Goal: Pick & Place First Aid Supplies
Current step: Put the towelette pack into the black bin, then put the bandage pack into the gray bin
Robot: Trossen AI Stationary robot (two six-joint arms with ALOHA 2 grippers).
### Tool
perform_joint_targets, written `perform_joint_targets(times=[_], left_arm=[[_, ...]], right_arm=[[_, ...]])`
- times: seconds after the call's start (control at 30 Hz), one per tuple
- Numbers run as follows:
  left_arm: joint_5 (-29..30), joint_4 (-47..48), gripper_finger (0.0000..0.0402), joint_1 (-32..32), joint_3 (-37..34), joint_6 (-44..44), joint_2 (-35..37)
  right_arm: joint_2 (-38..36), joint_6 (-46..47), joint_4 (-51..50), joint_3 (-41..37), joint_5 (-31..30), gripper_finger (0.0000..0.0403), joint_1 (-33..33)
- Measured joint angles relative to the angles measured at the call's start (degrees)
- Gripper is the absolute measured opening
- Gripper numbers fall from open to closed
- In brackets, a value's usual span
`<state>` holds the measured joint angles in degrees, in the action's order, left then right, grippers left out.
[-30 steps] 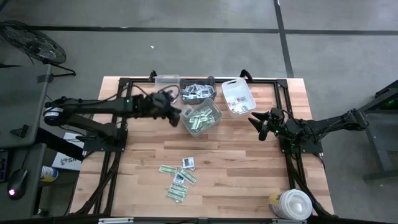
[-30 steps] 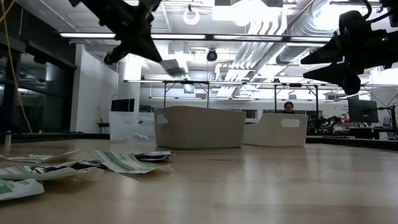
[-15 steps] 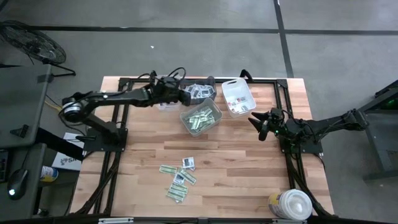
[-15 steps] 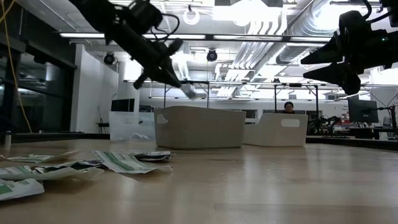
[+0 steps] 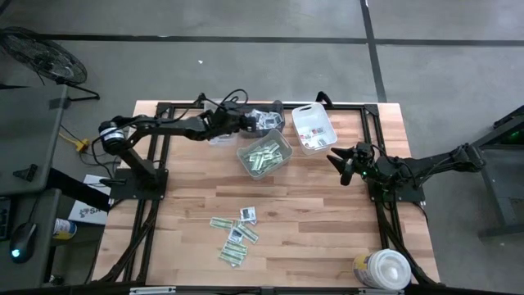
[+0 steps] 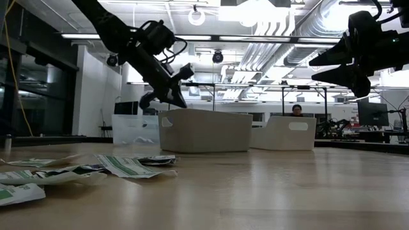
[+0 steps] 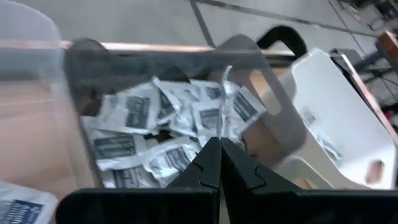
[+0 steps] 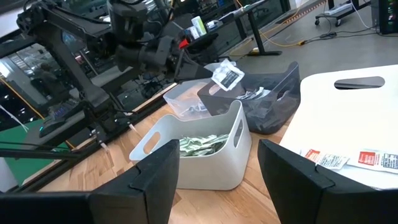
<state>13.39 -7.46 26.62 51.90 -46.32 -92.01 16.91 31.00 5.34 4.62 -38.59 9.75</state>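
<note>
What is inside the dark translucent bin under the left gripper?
The dark translucent plastic bin holds a heap of squarish white packets with dark print. The shut left gripper holds one more above them. Anything beneath the heap is covered.

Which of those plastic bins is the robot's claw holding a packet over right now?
The dark bin at the table's far edge, full of white packets with dark print. The left gripper, shut on one such packet, hangs above it; the other bins have no gripper over them.

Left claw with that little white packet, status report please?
Left claw shut on squarish white dark-printed packet, above dark plastic bin of similar packets. Right claw open, waiting right of the bins. Nothing in the way.
</note>
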Motion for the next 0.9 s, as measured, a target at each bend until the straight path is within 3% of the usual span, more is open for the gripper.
perform_joint_targets(times=[0.47,0.9], left_arm=[[4.0,1.3,0.0006,0.1,0.0,-0.4,0.0],[1.3,2.2,0.0118,0.1,0.0,5.4,0.0]], right_arm=[[0.0,0.0,0.0,0.0,0.0,0.0211,0.0],[0.0,0.0,0.0,0.0,0.0,0.0211,0.0]])
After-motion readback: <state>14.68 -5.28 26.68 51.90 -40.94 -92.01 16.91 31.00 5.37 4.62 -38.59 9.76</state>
